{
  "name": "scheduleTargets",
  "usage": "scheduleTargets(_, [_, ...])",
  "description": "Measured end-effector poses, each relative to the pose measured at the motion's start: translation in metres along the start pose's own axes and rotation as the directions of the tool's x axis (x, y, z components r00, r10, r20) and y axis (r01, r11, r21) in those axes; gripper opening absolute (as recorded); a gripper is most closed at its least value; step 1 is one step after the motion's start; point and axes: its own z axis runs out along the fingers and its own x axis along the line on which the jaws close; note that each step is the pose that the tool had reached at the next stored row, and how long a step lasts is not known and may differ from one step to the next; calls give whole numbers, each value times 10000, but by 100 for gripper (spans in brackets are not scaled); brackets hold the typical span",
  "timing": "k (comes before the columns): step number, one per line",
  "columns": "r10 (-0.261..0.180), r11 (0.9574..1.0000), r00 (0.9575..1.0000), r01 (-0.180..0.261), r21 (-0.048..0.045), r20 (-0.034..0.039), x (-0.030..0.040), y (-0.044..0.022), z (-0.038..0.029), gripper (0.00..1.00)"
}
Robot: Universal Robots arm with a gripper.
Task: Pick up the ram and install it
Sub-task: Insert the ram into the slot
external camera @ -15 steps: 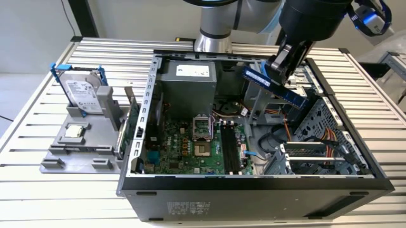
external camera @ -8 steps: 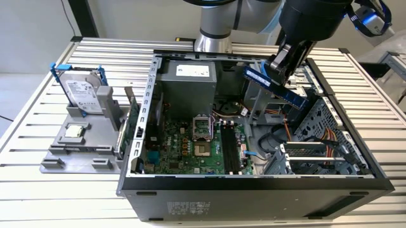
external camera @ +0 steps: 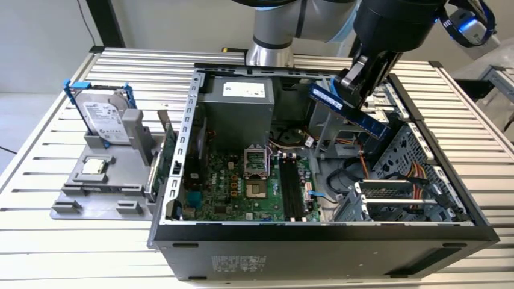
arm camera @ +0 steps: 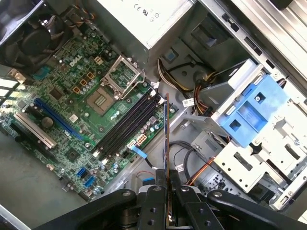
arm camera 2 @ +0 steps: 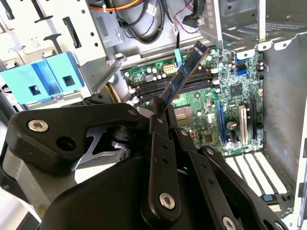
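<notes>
The ram is a long blue circuit-board stick held tilted in the air over the open computer case, toward the exterior view's right. My gripper is shut near the middle of its length. In the second wrist view the ram sticks out from the gripper above the green motherboard. The first wrist view has the ram edge-on, rising from the gripper. The black memory slots lie below it, apart from the stick.
A grey stand at the exterior view's left carries a silver hard drive with blue rails and a small square processor chip. Inside the case are the power supply, a blue drive caddy, cables and metal drive bays.
</notes>
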Motion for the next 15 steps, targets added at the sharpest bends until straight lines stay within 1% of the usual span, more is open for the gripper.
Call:
scheduleTargets(10, [271,9996,9996,-271,20,8,0,0,0,0])
scheduleTargets(15, [307,9995,9995,-307,23,9,0,0,0,0])
